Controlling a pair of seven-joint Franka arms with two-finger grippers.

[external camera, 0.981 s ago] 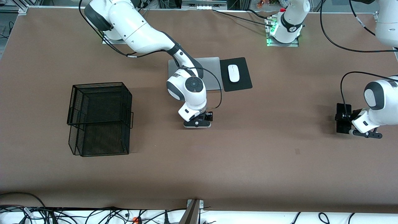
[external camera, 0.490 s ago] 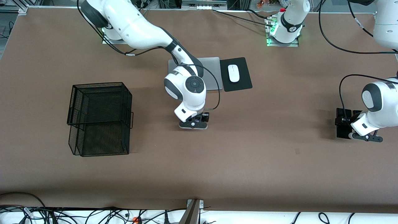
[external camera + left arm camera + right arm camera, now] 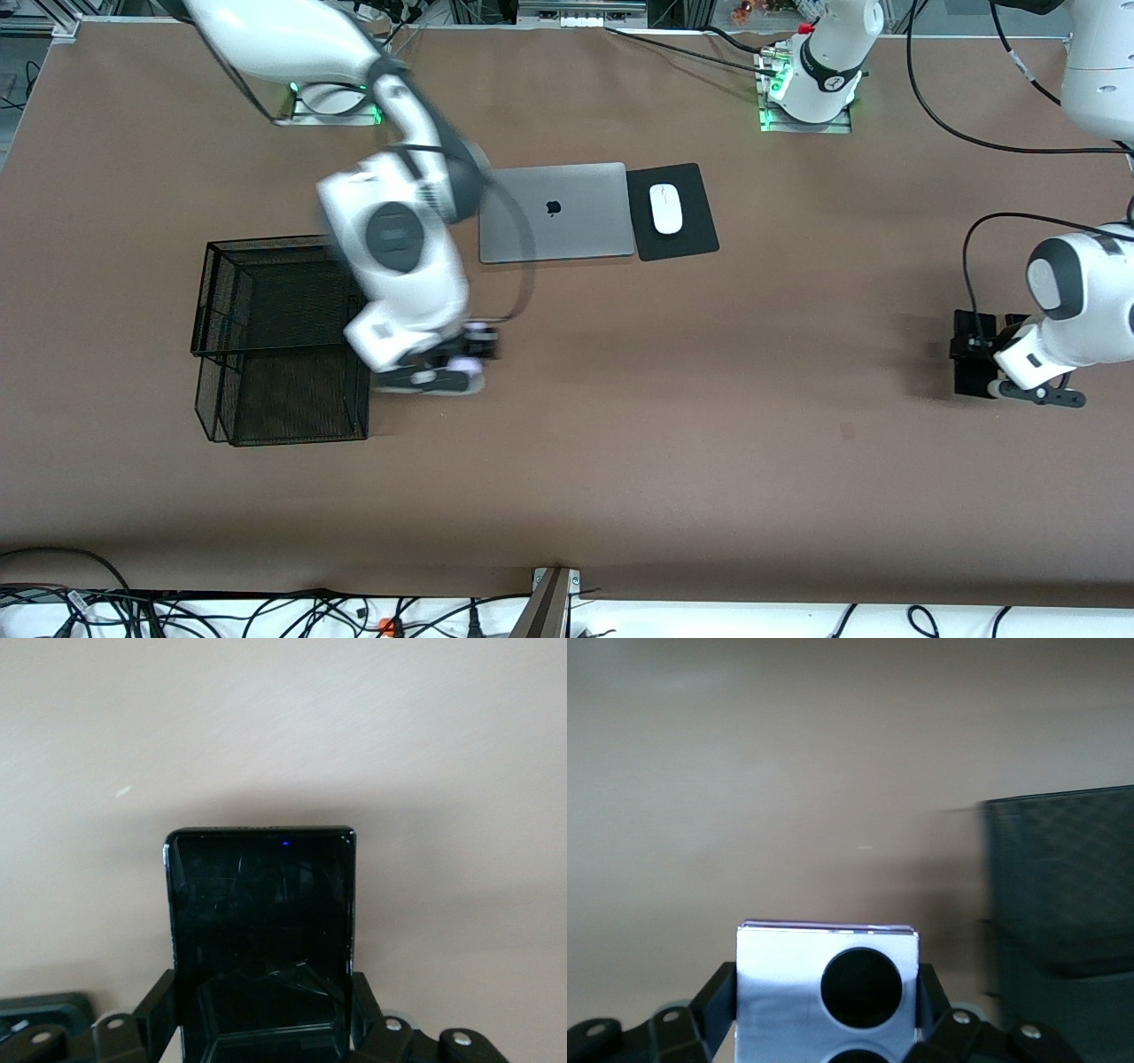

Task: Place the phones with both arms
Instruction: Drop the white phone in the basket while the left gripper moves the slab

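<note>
1. Front view: my right gripper (image 3: 456, 359) hangs over the brown table (image 3: 673, 461), just beside the black wire-mesh basket (image 3: 283, 341), clamped on the small squarish lilac-white phone (image 3: 478, 338). My left gripper (image 3: 983, 354) sits at the left arm's end of the table, clenched on the long black slab phone (image 3: 970, 354). A grey closed laptop (image 3: 555, 213) and a white mouse (image 3: 666, 208) lie nearer the bases.
2. Left wrist view: my fingers (image 3: 158, 1010) pinch the black phone's (image 3: 261, 939) edges.
3. Right wrist view: the lilac-white phone (image 3: 784, 970) sits between my fingers (image 3: 713, 1005), with the basket (image 3: 1063, 904) close by.
</note>
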